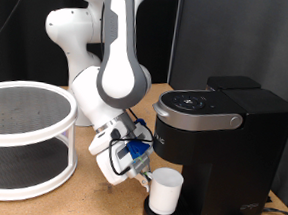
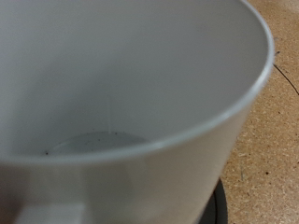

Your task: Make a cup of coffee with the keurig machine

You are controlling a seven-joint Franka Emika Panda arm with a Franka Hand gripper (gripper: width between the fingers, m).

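White cup [image 1: 166, 190] upright under black keurig machine [image 1: 221, 144].

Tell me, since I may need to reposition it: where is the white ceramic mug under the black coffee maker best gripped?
Probably the white ceramic mug is best gripped by its handle, coming from the exterior view's left. It stands upright on the drip tray, and the black coffee maker blocks the other side and overhangs it. The gripper is already at that side.

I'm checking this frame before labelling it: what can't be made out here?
- Gripper fingers: exterior view, too small and bunched against the cup to tell open or shut; wrist view shows none.
- Keurig machine: its drip tray is hidden by the cup, its base cut by the exterior view's bottom edge.
- Cup's outside and handle: wrist view, filled by the interior.
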